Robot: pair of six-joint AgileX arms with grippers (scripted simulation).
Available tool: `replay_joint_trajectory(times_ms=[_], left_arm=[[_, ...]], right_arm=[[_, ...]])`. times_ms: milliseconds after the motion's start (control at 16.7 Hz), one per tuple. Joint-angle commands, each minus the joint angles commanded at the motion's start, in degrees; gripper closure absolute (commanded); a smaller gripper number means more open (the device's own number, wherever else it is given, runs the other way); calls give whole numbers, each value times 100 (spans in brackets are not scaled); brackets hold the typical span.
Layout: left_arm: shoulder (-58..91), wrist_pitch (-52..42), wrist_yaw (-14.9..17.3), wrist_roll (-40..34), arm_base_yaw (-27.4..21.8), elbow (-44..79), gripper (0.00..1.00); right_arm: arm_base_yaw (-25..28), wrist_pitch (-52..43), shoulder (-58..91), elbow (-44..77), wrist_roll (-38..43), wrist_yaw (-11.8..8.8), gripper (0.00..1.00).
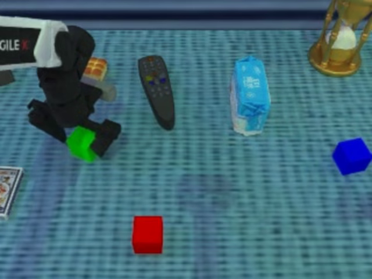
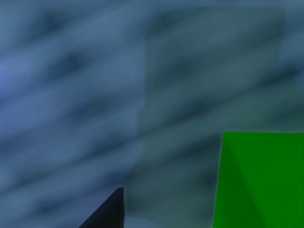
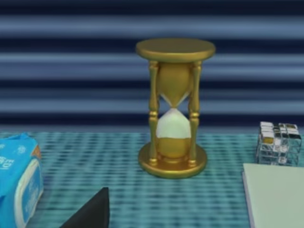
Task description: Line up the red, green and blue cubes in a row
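Observation:
The green cube (image 1: 81,143) rests on the blue cloth at the left, between the two black fingers of my left gripper (image 1: 80,138), which is open around it. The left wrist view shows the green cube (image 2: 261,183) close up, with a gap to the one dark fingertip (image 2: 111,213) that shows. The red cube (image 1: 147,234) lies alone near the front middle. The blue cube (image 1: 351,156) sits at the right edge. My right arm is outside the top view; its wrist view shows one dark fingertip (image 3: 97,211) over the cloth, holding nothing.
A black remote (image 1: 157,90), a blue tissue pack (image 1: 250,96) and a golden hourglass (image 1: 340,40) stand along the back. A bread bun (image 1: 96,68) lies behind my left arm. A card box (image 1: 9,189) is at the left edge. A mirrored puzzle cube (image 3: 279,142) sits beside a pale slab (image 3: 275,194).

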Motion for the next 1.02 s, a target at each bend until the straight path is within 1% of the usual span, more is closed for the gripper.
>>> replay_joint_trajectory(times_ms=[540, 600, 1020], left_arm=[[0, 0, 0, 0, 0, 0, 98], [0, 0, 0, 0, 0, 0, 100], [0, 0, 0, 0, 0, 0, 100]], right_arm=[[0, 0, 0, 0, 0, 0, 0], [0, 0, 0, 0, 0, 0, 0], [0, 0, 0, 0, 0, 0, 0]])
